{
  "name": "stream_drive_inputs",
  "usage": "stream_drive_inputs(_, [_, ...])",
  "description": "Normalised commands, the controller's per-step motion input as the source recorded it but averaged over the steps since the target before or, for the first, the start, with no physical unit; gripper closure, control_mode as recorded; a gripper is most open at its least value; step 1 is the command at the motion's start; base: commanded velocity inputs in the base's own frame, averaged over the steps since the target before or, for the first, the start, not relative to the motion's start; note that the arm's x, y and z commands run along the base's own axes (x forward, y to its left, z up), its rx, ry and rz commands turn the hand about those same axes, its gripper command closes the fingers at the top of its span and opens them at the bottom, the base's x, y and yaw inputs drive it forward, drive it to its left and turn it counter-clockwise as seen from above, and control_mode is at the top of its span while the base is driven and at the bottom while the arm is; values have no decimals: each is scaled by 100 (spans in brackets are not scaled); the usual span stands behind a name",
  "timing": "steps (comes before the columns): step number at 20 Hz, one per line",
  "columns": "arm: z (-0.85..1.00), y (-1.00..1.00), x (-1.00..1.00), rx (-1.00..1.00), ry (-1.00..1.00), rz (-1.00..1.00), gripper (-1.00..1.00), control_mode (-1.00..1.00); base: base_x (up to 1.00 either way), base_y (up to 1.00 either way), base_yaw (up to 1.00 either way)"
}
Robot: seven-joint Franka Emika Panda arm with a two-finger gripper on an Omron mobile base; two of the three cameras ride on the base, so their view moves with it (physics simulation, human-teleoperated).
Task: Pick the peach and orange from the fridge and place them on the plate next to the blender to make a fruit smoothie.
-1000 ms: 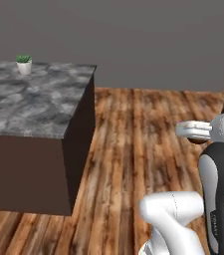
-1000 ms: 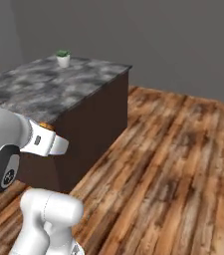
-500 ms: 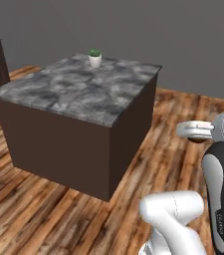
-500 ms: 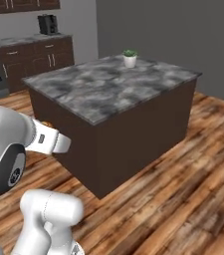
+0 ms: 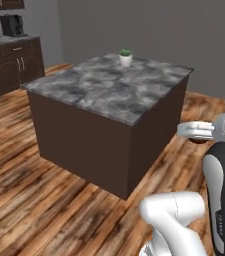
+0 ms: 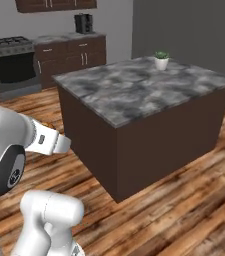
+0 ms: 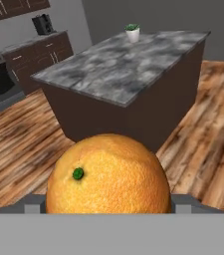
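The orange (image 7: 108, 177), a dimpled deep-orange ball with a small green stem spot, sits large at the bottom of the hand view. My gripper (image 5: 193, 131) is shut on it, held out in front of the base above the wooden floor. The fruit hides the fingertips. A sliver of the orange (image 6: 46, 125) peeks over the white hand (image 6: 50, 142) in the right base view. The peach, fridge, plate and blender are out of view.
A kitchen island (image 5: 111, 90) with a grey marble top and dark brown sides stands ahead, with a small potted plant (image 5: 126, 57) at its far edge. Behind are dark cabinets with a coffee machine (image 6: 84, 22) and a stove (image 6: 11, 65). Wooden floor (image 5: 29, 200) surrounds the island.
The whole scene has swung across both base views as the base turns: the island moved toward the middle and the cabinets and stove came into sight. The arm keeps its pose.
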Motion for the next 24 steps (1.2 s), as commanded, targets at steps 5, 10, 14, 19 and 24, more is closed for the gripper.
stream_drive_inputs(5, [0,0,0,0,0,0,100,100,0,0,42])
stream_drive_inputs(10, [0,0,0,0,0,0,100,100,0,0,41])
stream_drive_inputs(14, [0,0,0,0,0,0,100,100,0,0,41])
stream_drive_inputs(19, [0,0,0,0,0,0,100,100,9,0,38])
stream_drive_inputs(24, [0,0,0,0,0,0,100,100,43,2,37])
